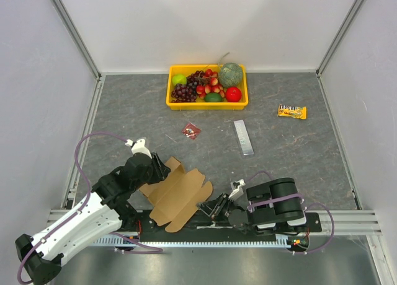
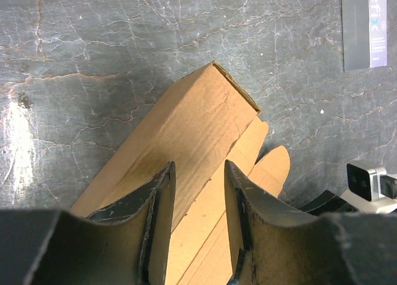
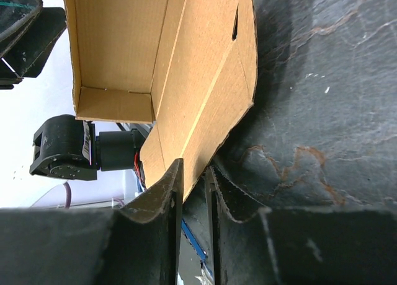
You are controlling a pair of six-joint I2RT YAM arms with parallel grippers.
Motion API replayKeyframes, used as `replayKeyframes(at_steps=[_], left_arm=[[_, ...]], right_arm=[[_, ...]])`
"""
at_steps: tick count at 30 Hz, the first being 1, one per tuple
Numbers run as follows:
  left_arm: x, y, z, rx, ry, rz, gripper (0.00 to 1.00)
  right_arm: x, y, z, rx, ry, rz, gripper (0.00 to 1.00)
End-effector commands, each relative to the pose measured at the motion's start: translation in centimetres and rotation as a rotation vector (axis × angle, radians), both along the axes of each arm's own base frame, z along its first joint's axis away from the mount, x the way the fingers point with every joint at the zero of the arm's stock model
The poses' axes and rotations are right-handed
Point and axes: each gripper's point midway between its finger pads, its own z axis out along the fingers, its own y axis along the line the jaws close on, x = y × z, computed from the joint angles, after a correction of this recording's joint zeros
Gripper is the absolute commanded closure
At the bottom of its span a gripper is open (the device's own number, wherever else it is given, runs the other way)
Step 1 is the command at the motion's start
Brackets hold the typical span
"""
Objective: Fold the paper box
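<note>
The paper box (image 1: 177, 195) is a brown die-cut cardboard sheet lying near the front of the table, one long panel folded up. My left gripper (image 1: 162, 169) is at its far-left edge. In the left wrist view its fingers stand apart over the cardboard (image 2: 192, 124), the fold line running between them, so the left gripper (image 2: 198, 167) is open. My right gripper (image 1: 209, 209) is at the near-right corner. In the right wrist view the right gripper (image 3: 193, 167) has its jaws narrowly apart, with the edge of a flap (image 3: 198, 80) entering the slit.
A yellow tray (image 1: 169, 93) of fruit stands at the back centre. A small red packet (image 1: 191, 131), a grey strip (image 1: 244, 137) and a yellow snack bar (image 1: 291, 111) lie on the dark mat. White walls close in the table on three sides.
</note>
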Motion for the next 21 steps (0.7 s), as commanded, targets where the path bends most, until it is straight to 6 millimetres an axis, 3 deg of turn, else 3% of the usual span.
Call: replayKeyframes(at_steps=[1, 5, 8, 15, 16, 21], left_arm=[[0.1, -0.3, 0.2, -0.009, -0.022, -0.019, 0.56], [0.1, -0.4, 0.5, -0.014, -0.026, -0.022, 0.56], [0.4, -0.6, 1.8, -0.032, -0.053, -0.023, 0.56], [2.2, -1.2, 10.2, -0.092, -0.223, -0.029, 0.54], [2.4, -1.3, 11.0, -0.093, -0.238, -0.031, 0.54], [2.8, -1.8, 13.5, -0.110, -0.277, -0.047, 0.53]], right_arm=[[2.7, -0.8, 2.6, 0.082, -0.097, -0.109, 0.75], [3.0, -0.4, 3.2, 0.066, -0.144, -0.101, 0.85], [3.1, -0.3, 3.8, 0.040, -0.199, -0.089, 0.94], [3.8, -0.5, 5.7, 0.003, -0.247, -0.076, 1.00], [3.8, -0.7, 5.0, -0.054, -0.252, -0.066, 1.00], [4.9, -1.8, 5.7, -0.243, -0.283, -0.082, 1.00]])
